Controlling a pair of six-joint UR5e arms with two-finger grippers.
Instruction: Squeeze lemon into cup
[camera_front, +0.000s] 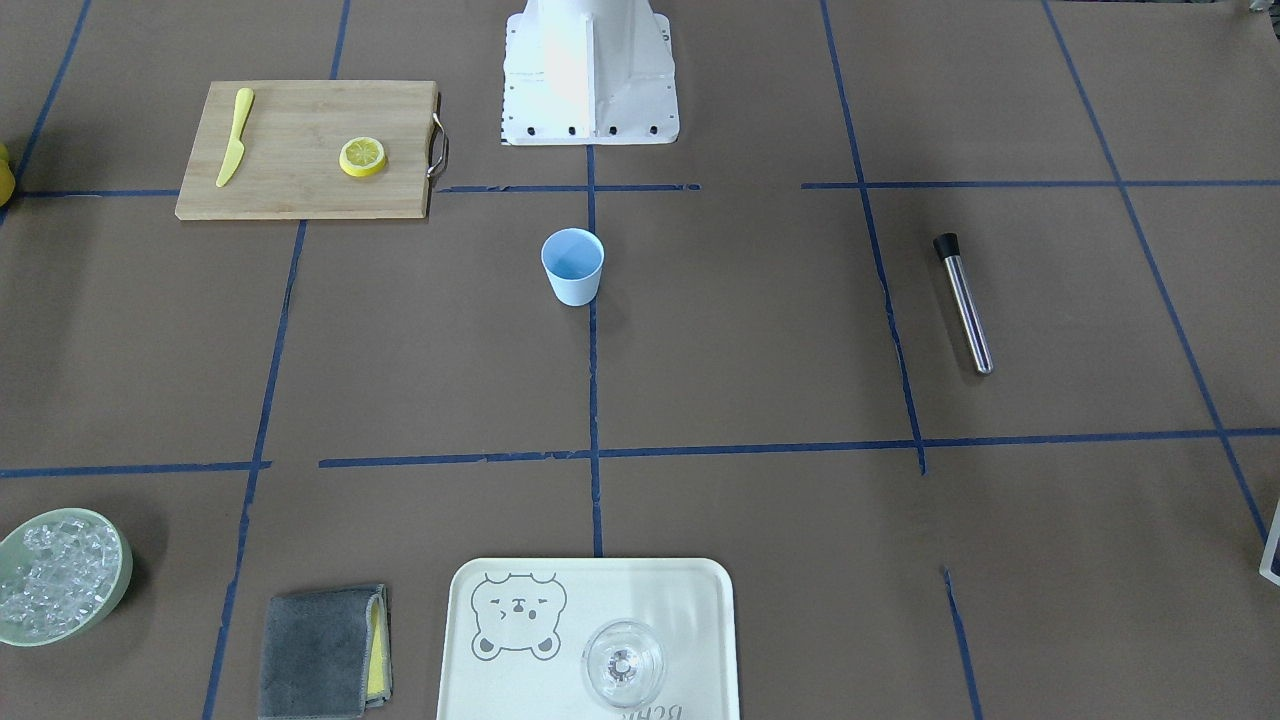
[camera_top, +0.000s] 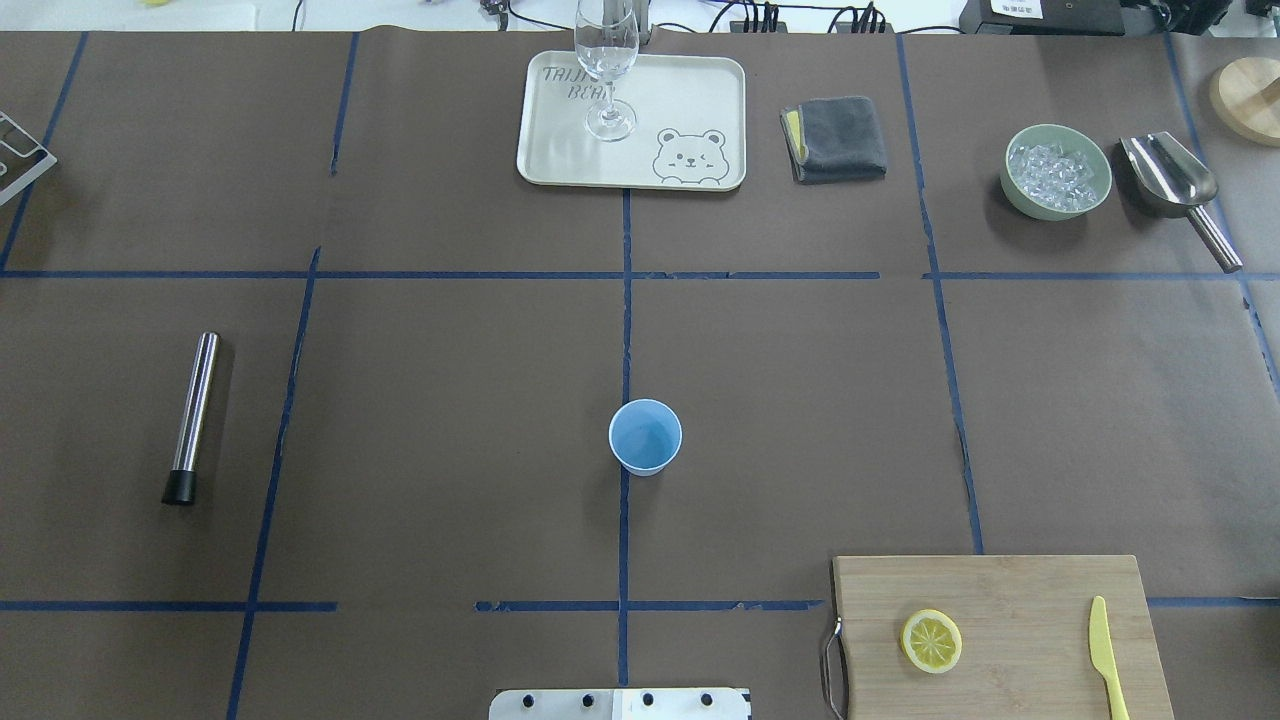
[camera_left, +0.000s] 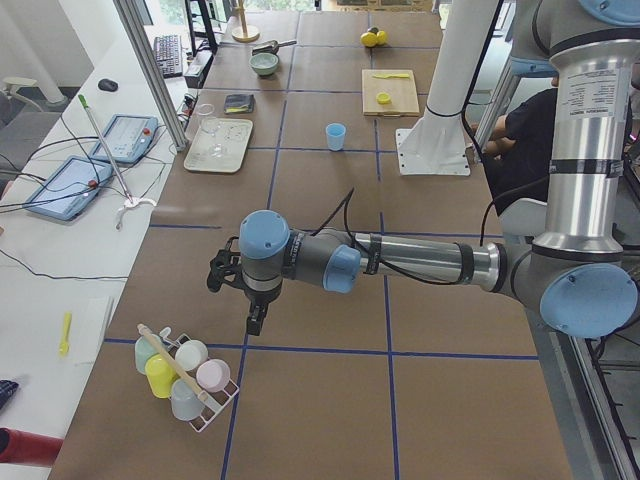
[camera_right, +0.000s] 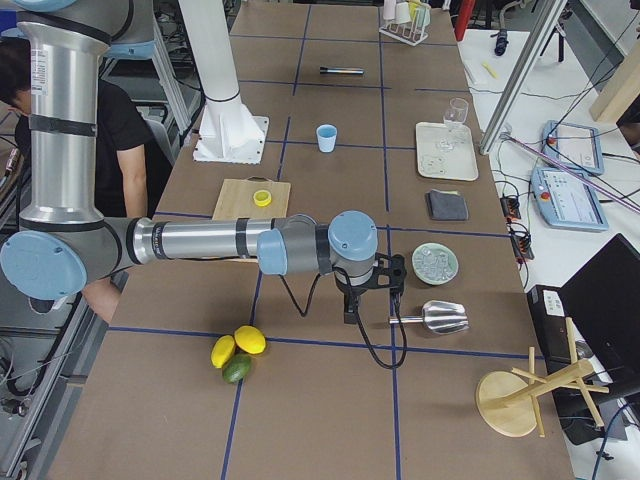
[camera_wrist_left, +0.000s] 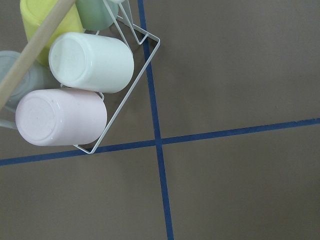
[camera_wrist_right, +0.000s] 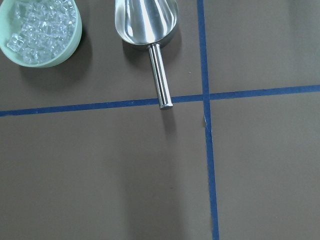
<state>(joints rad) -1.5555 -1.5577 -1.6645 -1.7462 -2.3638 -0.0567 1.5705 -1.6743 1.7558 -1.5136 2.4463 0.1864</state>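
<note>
The lemon slice (camera_top: 931, 640) lies flat on a wooden cutting board (camera_top: 1010, 590) at the table's near right; it also shows in the front view (camera_front: 362, 156). The pale blue cup (camera_top: 645, 436) stands upright and empty at the table's middle, as the front view (camera_front: 573, 265) also shows. Neither gripper shows in the overhead or front view. My left gripper (camera_left: 236, 298) hangs over the far left end, near a rack of cups (camera_left: 185, 375). My right gripper (camera_right: 372, 290) hangs over the far right end, near a metal scoop (camera_right: 432, 317). Both are open.
A yellow plastic knife (camera_top: 1108, 655) lies on the board. A steel muddler (camera_top: 192, 415) lies at the left. A tray (camera_top: 690, 95) with a clear glass (camera_top: 607, 70), a grey cloth (camera_top: 835, 138), a bowl of ice (camera_top: 1057, 171) and the scoop (camera_top: 1175, 185) line the far edge.
</note>
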